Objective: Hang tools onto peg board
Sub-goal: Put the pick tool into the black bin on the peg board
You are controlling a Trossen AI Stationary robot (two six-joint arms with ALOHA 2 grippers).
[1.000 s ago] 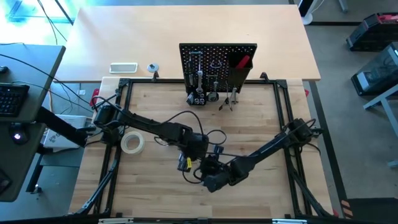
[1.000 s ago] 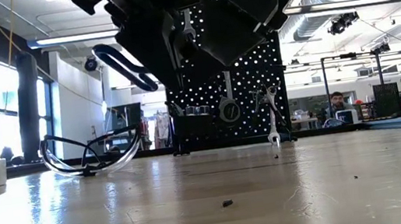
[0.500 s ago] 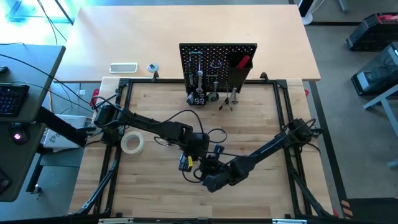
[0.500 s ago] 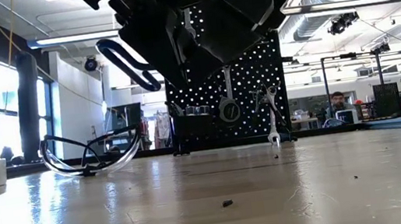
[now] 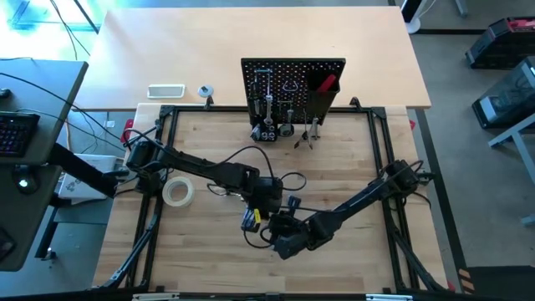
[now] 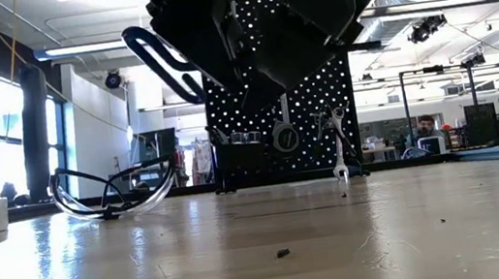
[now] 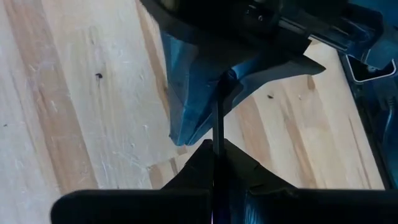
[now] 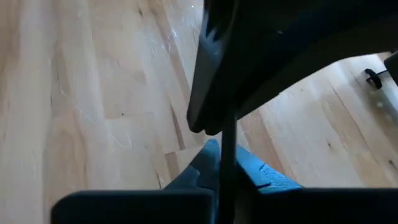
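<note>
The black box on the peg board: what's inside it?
From above, something red pokes out of the black box on the peg board. How far down it reaches, and anything beneath it, is hidden by the box's walls.

Black peg board (image 5: 292, 90) standing upright at the far edge of the table, dotted with holes, hung with silver wrenches (image 6: 285, 125) on its hooks and carrying a black box-shaped bin (image 5: 322, 94) with a red-handled tool (image 5: 327, 83) inside; more silver tools (image 5: 309, 134) resting at its foot. Pale tape roll (image 5: 178, 192) lying flat on the wood to the left. Clear glasses (image 6: 115, 190) sitting on the table, lenses up, temples folded out. Tool raised above the middle of the table, its thin dark shaft pinched between both closed claws, left claw (image 5: 257, 215) and right claw (image 5: 282, 222) meeting tip to tip
</note>
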